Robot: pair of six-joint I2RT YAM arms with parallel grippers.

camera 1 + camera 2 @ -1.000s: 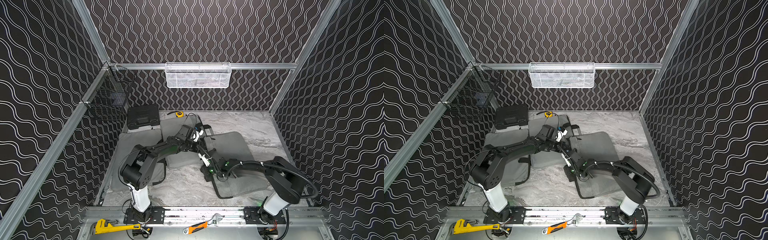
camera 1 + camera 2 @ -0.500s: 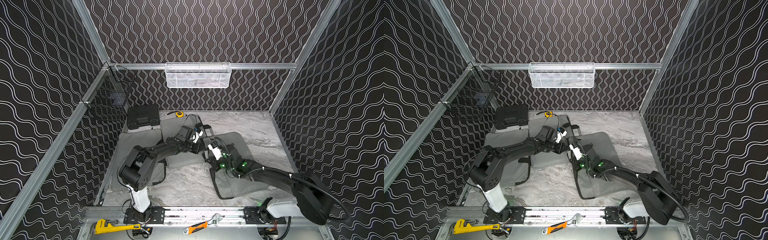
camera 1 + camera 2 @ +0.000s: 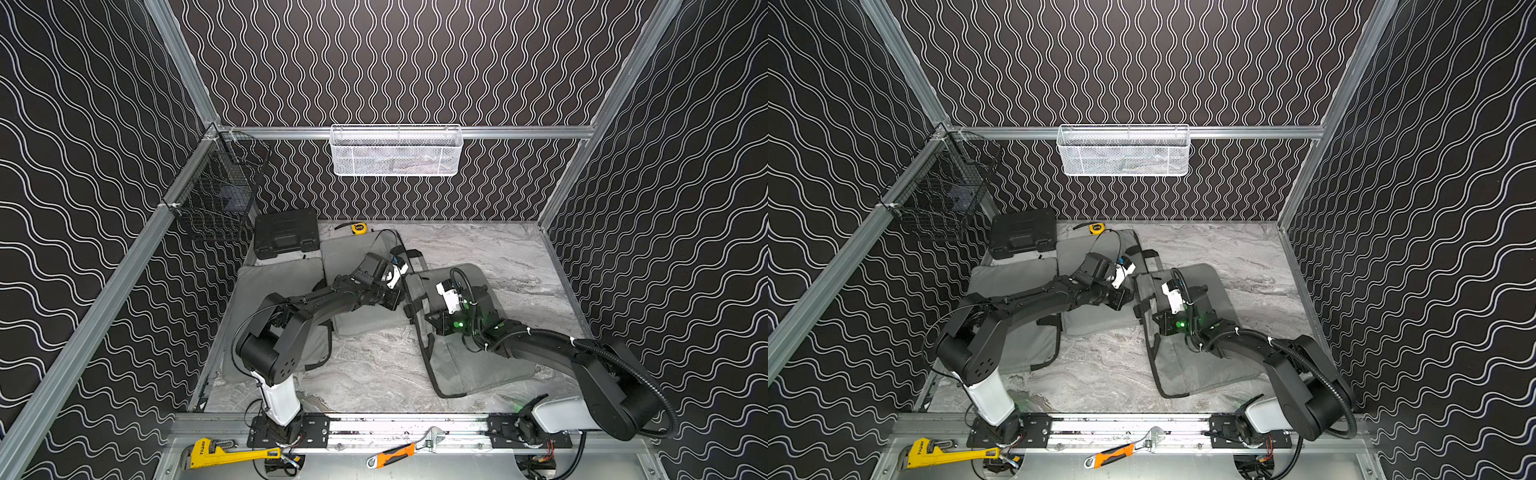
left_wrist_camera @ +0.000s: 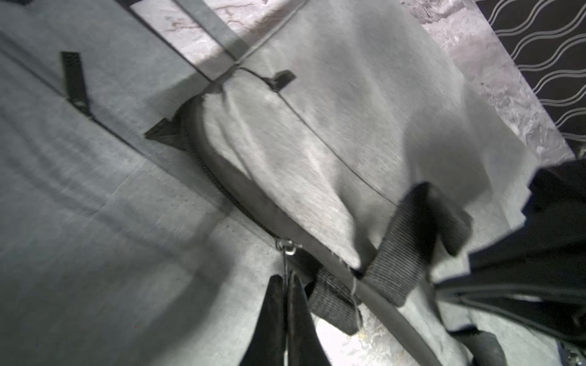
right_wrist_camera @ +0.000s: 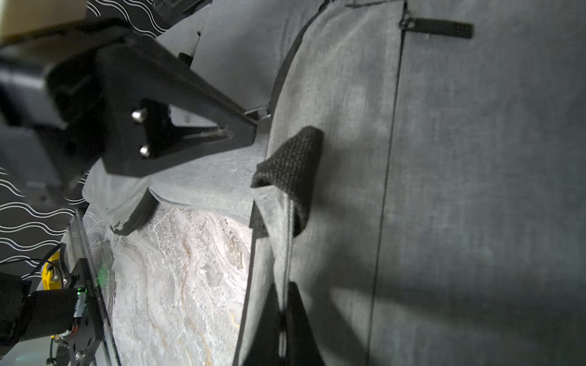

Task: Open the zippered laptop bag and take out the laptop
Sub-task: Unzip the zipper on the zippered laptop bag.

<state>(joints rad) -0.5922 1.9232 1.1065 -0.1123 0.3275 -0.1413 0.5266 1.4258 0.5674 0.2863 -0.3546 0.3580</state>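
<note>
1. On the marble worktop (image 3: 374, 365), in both top views, the grey laptop bag (image 3: 469, 365) (image 3: 1200, 365) lies well apart from the black tool case (image 3: 286, 232) (image 3: 1022, 232), on the right arm's side of it. A second grey bag (image 3: 270, 291) lies just beside the tool case. A third grey bag (image 3: 353, 249), also just beside the case, sits between it and the laptop bag.
2. Also in both top views, the left pincer (image 3: 402, 298) (image 3: 1128, 297) and the right pincer (image 3: 430, 322) (image 3: 1158, 322) meet, near each other, at the laptop bag's edge that faces the tool case. Their jaws are too small there to judge.
3. Seen from the left wrist, in a blurred picture, the left pincer (image 4: 285, 280) is clenched. Its two fingers press together on the thin zipper pull (image 4: 288, 248), which sits on the dark zipper band (image 4: 222, 177) of the laptop bag (image 4: 317, 126). The black webbing handle (image 4: 409, 240) stands in a loop just beside the pull.
4. Seen from the right wrist, the right pincer (image 5: 282, 294) is clenched on a raised fold of grey cloth at the edge of the laptop bag (image 5: 475, 190), just beside the webbing handle (image 5: 291, 164). The left pincer (image 5: 252, 122) has its tip on the metal zipper pull (image 5: 258, 111) at the bag's dark trim. Bare worktop (image 5: 177, 269) shows beside the lifted edge.
</note>
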